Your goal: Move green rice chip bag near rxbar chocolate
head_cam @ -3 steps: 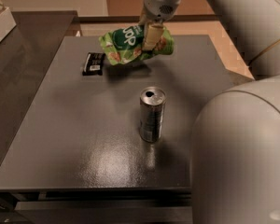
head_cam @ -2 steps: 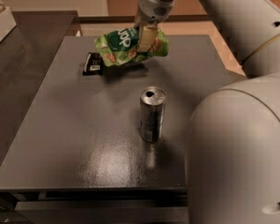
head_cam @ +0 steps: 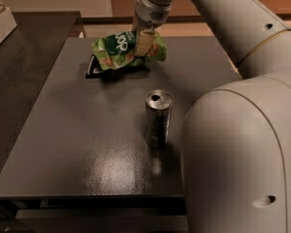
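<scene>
Camera view, single frame.

- The gripper (head_cam: 143, 42) is seen at the far side of the table (head_cam: 77, 144), left of centre, pointed downward from the arm (head_cam: 233, 28), which enters from the upper right.
- The gripper is opening on the green rice chip bag (head_cam: 117, 52); one pale finger is seen pressed across the bag's right half.
- The bag is crumpled and tilted, with its left end lower than its right. A dark shadow is cast directly beneath it.
- The rxbar chocolate (head_cam: 94, 68) is seen flat on the table at the bag's lower left edge, partly covered by the bag. Whether bag and bar are touching cannot be told.
- A silver can (head_cam: 158, 118) is noted upright near the table's middle, well apart from both items.
</scene>
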Motion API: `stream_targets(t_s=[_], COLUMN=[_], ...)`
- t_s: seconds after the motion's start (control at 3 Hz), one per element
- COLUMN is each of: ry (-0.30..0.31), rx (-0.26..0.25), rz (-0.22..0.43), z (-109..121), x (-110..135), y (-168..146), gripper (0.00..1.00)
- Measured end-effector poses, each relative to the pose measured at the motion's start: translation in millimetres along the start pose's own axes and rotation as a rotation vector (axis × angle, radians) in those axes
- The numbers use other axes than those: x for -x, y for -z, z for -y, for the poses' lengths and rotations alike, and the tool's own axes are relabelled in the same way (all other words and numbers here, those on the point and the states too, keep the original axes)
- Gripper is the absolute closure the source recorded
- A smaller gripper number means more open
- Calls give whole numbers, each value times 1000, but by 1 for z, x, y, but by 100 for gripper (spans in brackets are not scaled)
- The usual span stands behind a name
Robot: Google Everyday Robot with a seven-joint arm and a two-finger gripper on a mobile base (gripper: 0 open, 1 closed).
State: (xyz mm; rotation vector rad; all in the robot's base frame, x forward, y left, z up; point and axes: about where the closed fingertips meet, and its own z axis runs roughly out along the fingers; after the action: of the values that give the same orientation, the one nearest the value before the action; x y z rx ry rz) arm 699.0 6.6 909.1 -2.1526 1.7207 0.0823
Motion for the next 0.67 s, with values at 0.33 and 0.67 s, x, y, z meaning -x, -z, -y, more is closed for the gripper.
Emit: stream_targets(t_s=[0.33,0.67], ry=[1,2], rx=[-5,-8], rz=[3,6], z=[2,4], x=[1,3], y=[-3,-7], gripper=[13,0])
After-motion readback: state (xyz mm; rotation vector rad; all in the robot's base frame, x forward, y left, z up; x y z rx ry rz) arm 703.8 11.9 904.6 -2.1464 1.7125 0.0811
